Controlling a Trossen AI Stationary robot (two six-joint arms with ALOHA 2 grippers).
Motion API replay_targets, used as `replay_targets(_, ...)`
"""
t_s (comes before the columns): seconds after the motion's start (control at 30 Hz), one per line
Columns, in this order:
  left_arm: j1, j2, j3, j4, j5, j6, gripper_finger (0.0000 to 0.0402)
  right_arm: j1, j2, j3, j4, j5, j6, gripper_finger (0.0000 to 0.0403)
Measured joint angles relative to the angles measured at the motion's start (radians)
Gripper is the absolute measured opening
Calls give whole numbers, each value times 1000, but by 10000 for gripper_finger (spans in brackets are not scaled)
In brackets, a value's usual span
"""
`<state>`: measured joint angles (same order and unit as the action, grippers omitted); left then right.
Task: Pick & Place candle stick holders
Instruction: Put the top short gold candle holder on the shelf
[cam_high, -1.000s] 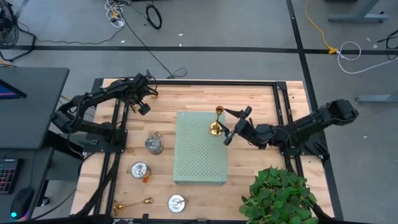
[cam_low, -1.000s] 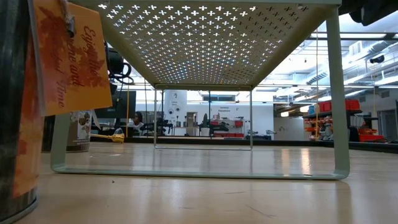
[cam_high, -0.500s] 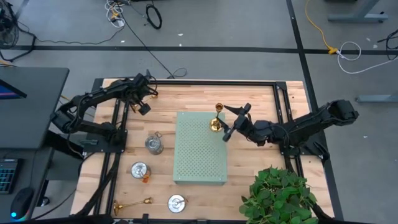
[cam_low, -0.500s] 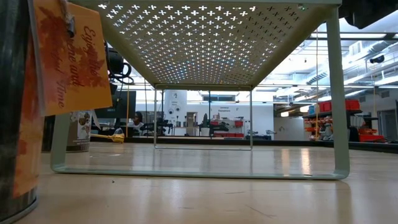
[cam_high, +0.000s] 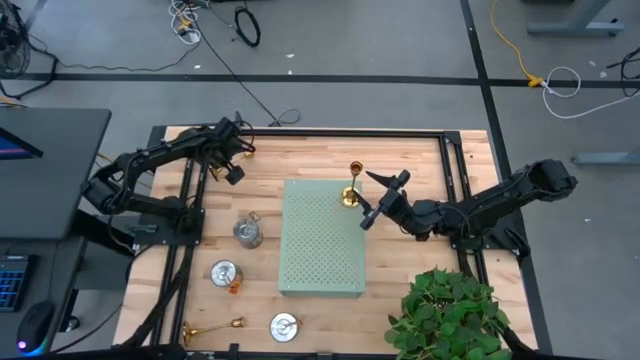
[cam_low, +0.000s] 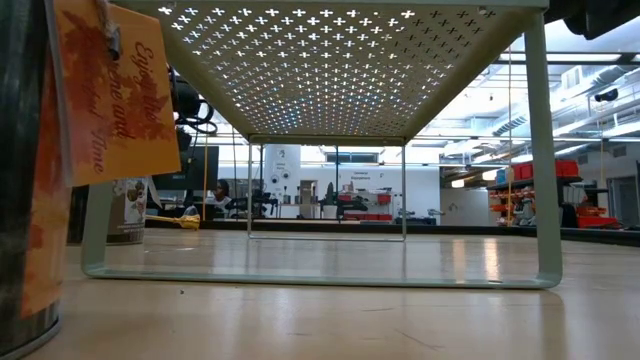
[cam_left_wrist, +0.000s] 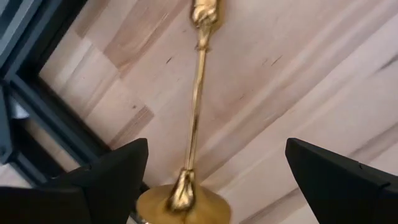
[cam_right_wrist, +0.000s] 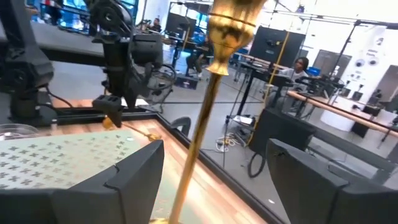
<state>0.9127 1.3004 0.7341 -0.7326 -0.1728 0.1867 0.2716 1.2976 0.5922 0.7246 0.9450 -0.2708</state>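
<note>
Three tall gold brass candle stick holders and three squat round silver candle stick holders showing from above, one gold standing on the pale green perforated board on the worktop, right gripper fingers spreading open beside it, left gripper fingers closing over another gold one, right wrist view alone showing a seated person.

I work in a robotics lab, an open hall more than a room. My wooden table sits in a black metal frame on a grey floor marked with dark tape lines, where loose cables and a yellow cord trail. A desk with a keyboard stands beside me. Past the table I see more benches, stands and monitors, a seated person, red bins on shelving and bright ceiling lights
</note>
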Motion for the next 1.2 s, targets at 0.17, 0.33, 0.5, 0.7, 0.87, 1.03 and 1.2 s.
replay_targets(0.17,1,65,-3,2,-6,-18,387,38,0,0,0,10,0,288)
replay_targets(0.33,-1,144,-4,-1,-6,-25,386,95,-1,0,-16,85,0,288)
replay_targets(0.5,-10,167,-4,-2,-6,-26,377,160,-1,0,-24,164,0,288)
replay_targets(0.7,-9,167,-4,2,-17,-25,357,235,-1,0,-23,198,3,288)
replay_targets(0.87,-8,167,-4,11,-59,-26,317,271,-1,0,-23,199,0,288)
replay_targets(1.03,-6,167,-4,35,-60,-26,252,285,-1,0,-23,230,-4,288)
replay_targets(1.2,-6,167,-4,57,-44,-26,162,296,-1,0,-23,249,-1,288)
